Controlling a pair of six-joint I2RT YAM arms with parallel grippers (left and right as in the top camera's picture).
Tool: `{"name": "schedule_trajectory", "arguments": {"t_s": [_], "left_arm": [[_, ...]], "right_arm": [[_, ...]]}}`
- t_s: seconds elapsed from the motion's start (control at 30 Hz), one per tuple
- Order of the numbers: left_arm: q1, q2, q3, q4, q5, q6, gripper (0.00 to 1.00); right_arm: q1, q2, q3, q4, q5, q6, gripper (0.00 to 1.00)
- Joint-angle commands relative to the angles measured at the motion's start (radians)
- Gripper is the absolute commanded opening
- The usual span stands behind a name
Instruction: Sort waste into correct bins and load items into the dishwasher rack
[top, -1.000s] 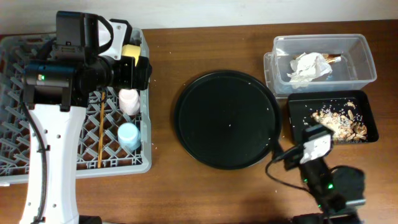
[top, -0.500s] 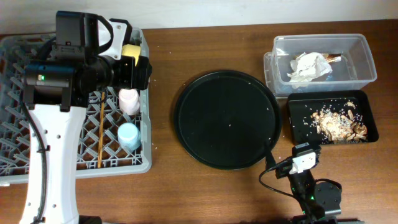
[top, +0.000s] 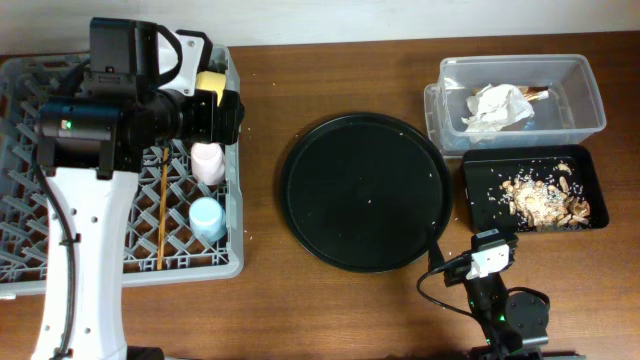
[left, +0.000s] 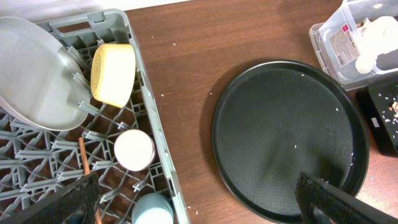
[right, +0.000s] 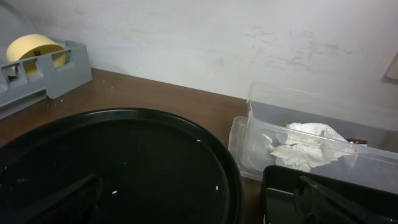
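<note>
Rack (top: 236, 215), bench (top: 260, 300) left: plate (left: 37, 74) and yellow bowl (left: 113, 73) on edge between pegs, pink cup (left: 134, 149), blue cup (left: 152, 210), chopsticks (top: 162, 215) flat on lattice. Clear tub (top: 590, 100): napkin (top: 497, 108). Black tray (top: 475, 190): crumbs (top: 545, 198). Round tray (top: 365, 190): specks only. Left jaws and right jaws both spread wide, holding nothing.

A large round black plastic serving tray (top: 365, 192) lies flat at the centre of the overhead frame, on a brown wooden desk (top: 300, 300); its raised rim is unbroken all round, and small white specks are scattered over its surface; more pale specks dot the bare wood along the desk's upper edge; in the right wrist view the tray (right: 112, 168) fills the lower left, and a pale, scuffed wall (right: 186, 43) spans the top of the frame.
</note>
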Motion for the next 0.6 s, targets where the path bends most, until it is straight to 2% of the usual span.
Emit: {"name": "schedule_trajectory", "arguments": {"t_s": [0.0,0.13,0.2,0.33,0.43,0.57], "left_arm": [[-0.001,-0.001,0.001,0.003,0.003,-0.006,1.00],[0.019,-0.062,-0.033,-0.022,-0.023,0.032,1.00],[0.024,-0.148,-0.149,0.102,-0.029,0.045,1.00],[0.028,-0.476,-0.700,0.577,-0.024,0.062,1.00],[0.063,-0.729,-1.077,0.816,-0.023,0.061,1.00],[0.103,-1.010,-1.437,1.003,-0.044,0.062,1.00]], "right_arm": [[0.005,-0.011,-0.009,-0.003,0.016,0.011,0.99],[0.005,-0.011,-0.009,-0.003,0.016,0.011,0.98],[0.005,-0.011,-0.009,-0.003,0.016,0.011,0.98],[0.005,-0.011,-0.009,-0.003,0.016,0.011,0.98],[0.005,-0.011,-0.009,-0.003,0.016,0.011,0.99],[0.005,-0.011,-0.009,-0.003,0.016,0.011,0.98]]}}
